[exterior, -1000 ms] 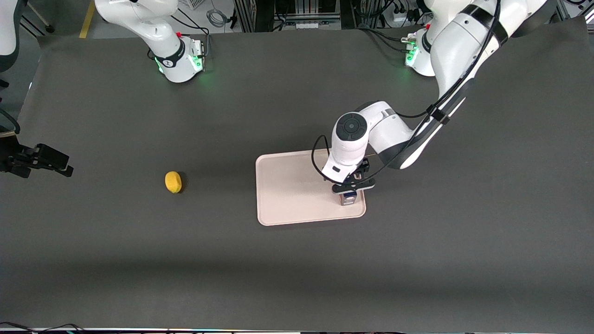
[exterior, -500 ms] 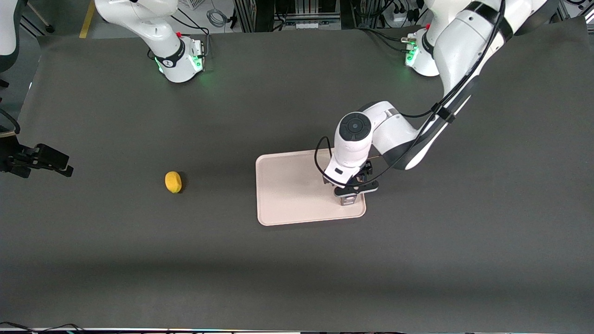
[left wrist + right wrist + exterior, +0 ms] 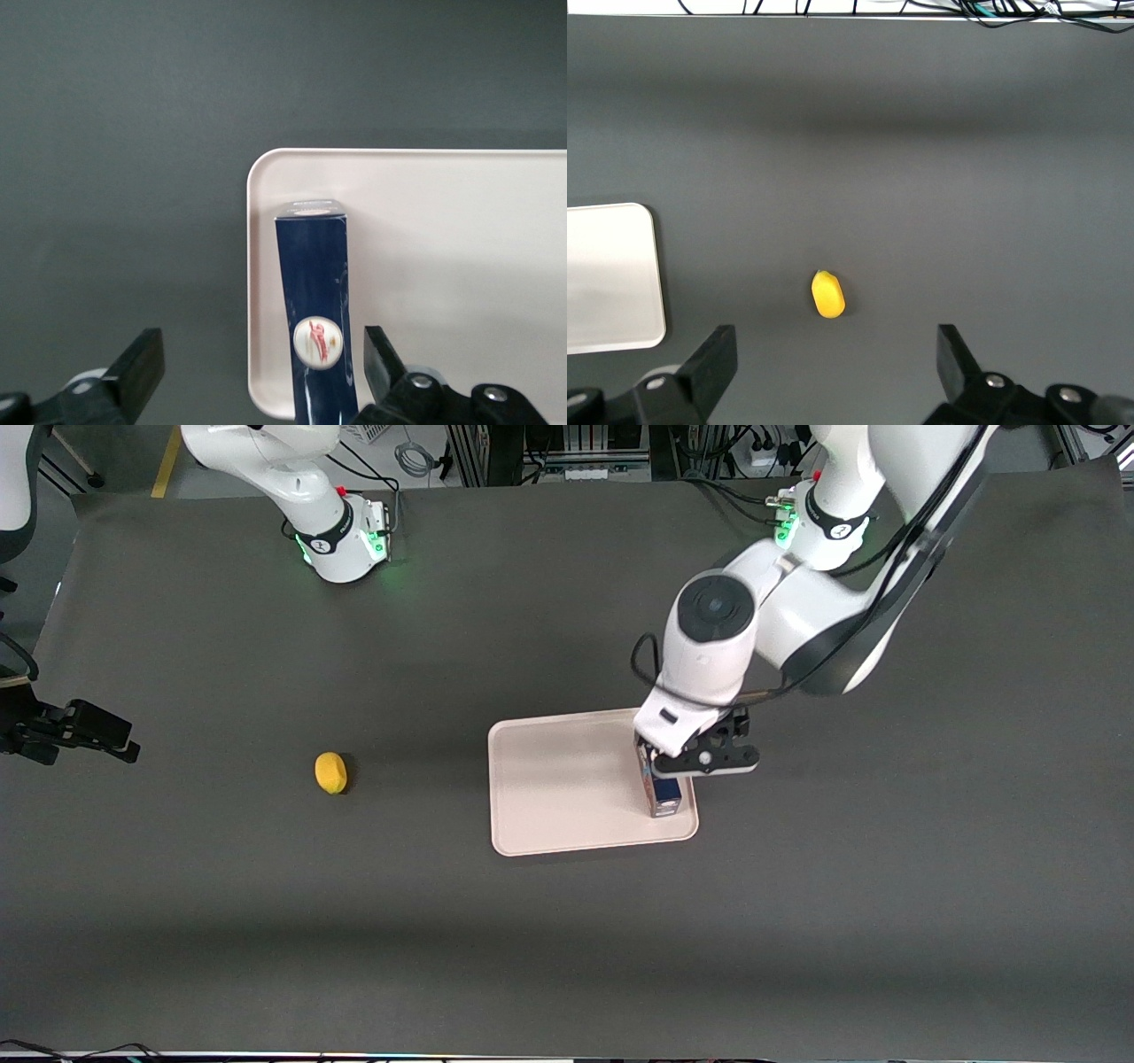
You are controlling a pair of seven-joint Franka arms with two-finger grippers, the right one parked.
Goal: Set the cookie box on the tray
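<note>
Cookie box lying flat on the tray, claw spread wide above it.

Nearest the front camera, the pale-pink tray (image 3: 567,788) lies flat on the dark table (image 3: 266,921). The navy cookie box (image 3: 663,788) lies flat along the tray's right side at about 3 o'clock from the tray's middle, just inside the low rim; its round white-and-red logo (image 3: 318,339) shows in the left wrist view. Directly above the box hangs the gripper (image 3: 257,376), jaws wide apart, both fingers (image 3: 379,359) clear of the carton. Toward the parked arm's end, at 9 o'clock from the tray and well apart, sits a small yellow lump (image 3: 330,772).
</note>
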